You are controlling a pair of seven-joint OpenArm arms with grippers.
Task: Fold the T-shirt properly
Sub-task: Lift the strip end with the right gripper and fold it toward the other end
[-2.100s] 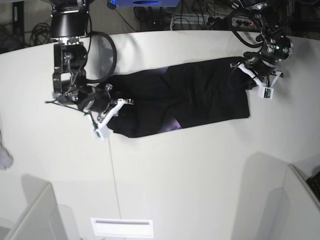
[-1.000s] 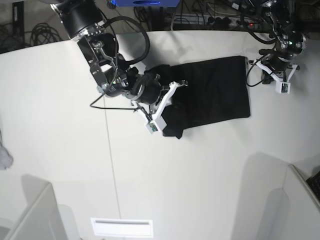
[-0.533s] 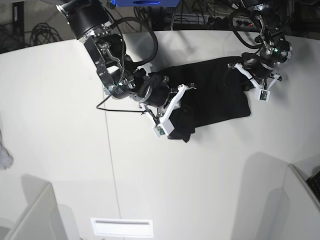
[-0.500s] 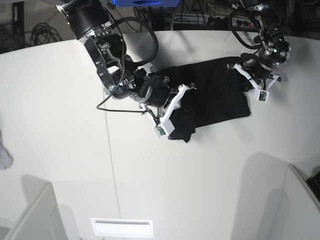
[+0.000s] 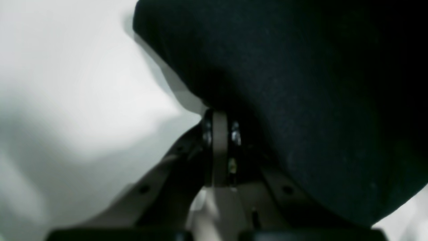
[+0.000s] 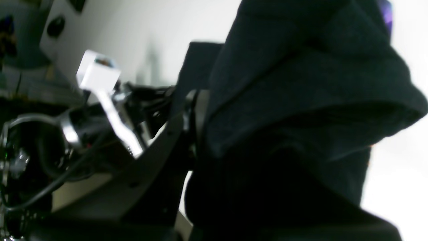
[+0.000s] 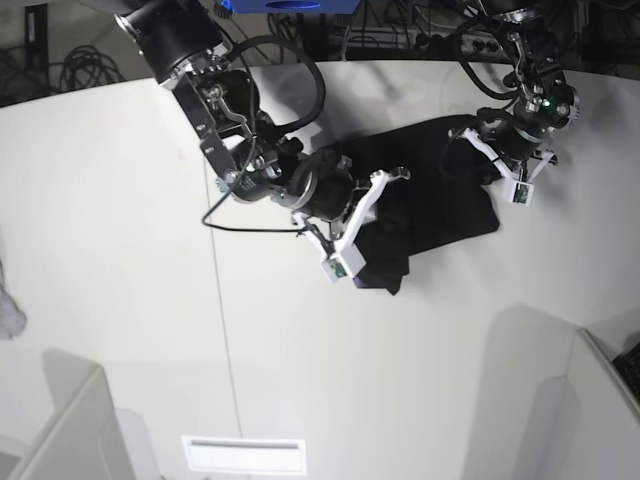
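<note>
- Since the earliest base view, the right arm has swept from the left of the frame toward the centre, dragging the shirt's (image 7: 440,180) left end over the rest, so the cloth now lies much shorter, bunched in the upper centre-right of the bench (image 7: 120,250).
- Right fingers (image 7: 372,232) are all but shut on a thick wad of shirt; the right wrist view shows black folds (image 6: 301,100) draped over them with a sliver of purple print at the top right corner.
- Left fingers (image 7: 503,170) sit at the shirt's right edge, fully shut; the left wrist view shows cloth (image 5: 301,83) right against them, and whether they pinch an edge I cannot tell.
- Risk: the carried wad hangs as a loose lump with a tail drooping below the right arm, near the lower centre of the cloth. Set down like this, it would likely land crumpled, not as a flat layer.
- Risk: if the left side holds nothing, the drag could slide the whole shirt rightward instead of folding it.
- Risk: several layers may be caught in the right fingers, so letting go could pull a lower layer up and spoil the fold line.
</note>
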